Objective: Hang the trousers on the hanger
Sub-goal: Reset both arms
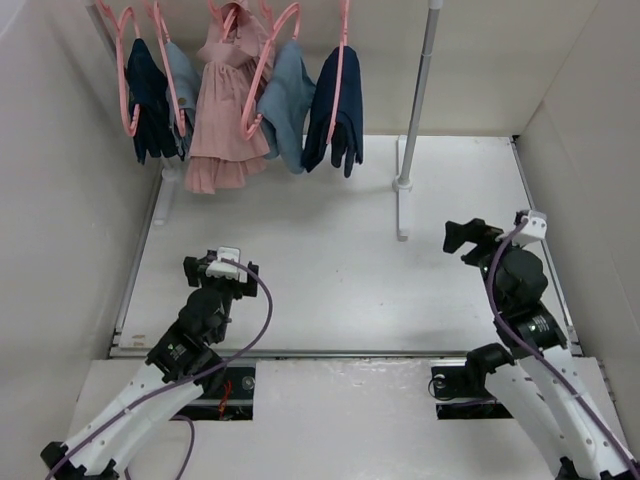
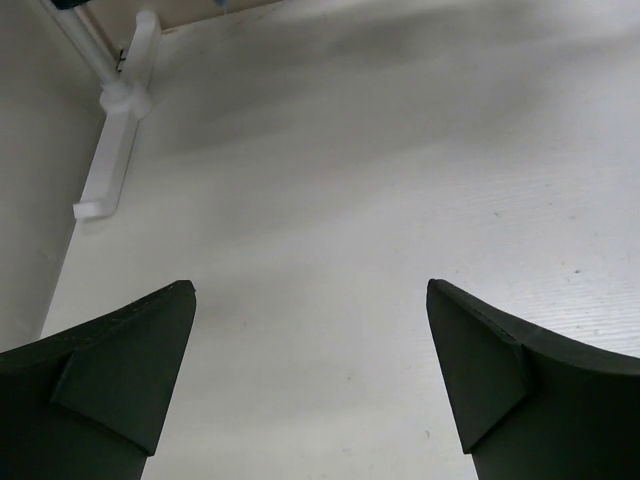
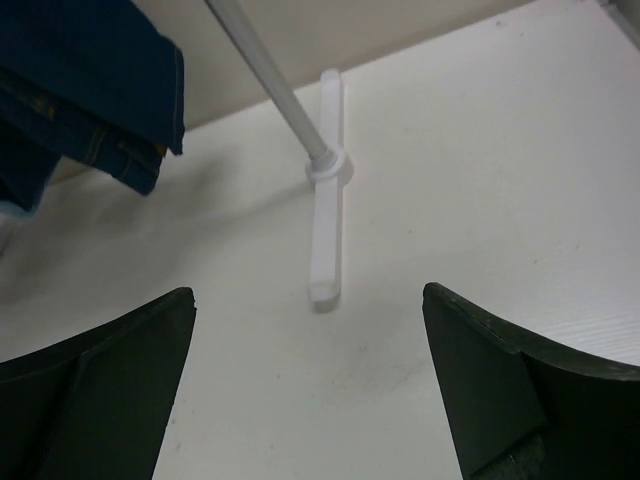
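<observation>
The dark navy trousers (image 1: 335, 115) hang folded over a pink hanger (image 1: 341, 55) at the right end of the row on the rack at the back. Their denim hem with orange stitching shows in the right wrist view's upper left corner (image 3: 90, 90). My left gripper (image 1: 221, 266) is raised well above the white table at front left, open, with only bare table between its jaws (image 2: 310, 290). My right gripper (image 1: 468, 240) hovers at the right, open and empty (image 3: 308, 292), pointing towards the rack's foot. Both grippers are well apart from the trousers.
Further left on the rack hang a smaller dark navy garment (image 1: 150, 95), two light blue garments (image 1: 285, 105) and a pink dress (image 1: 222, 110), all on pink hangers. The rack's white pole (image 1: 420, 90) and foot (image 3: 328, 220) stand at the back right; another foot (image 2: 110, 150) lies left. White walls enclose the table.
</observation>
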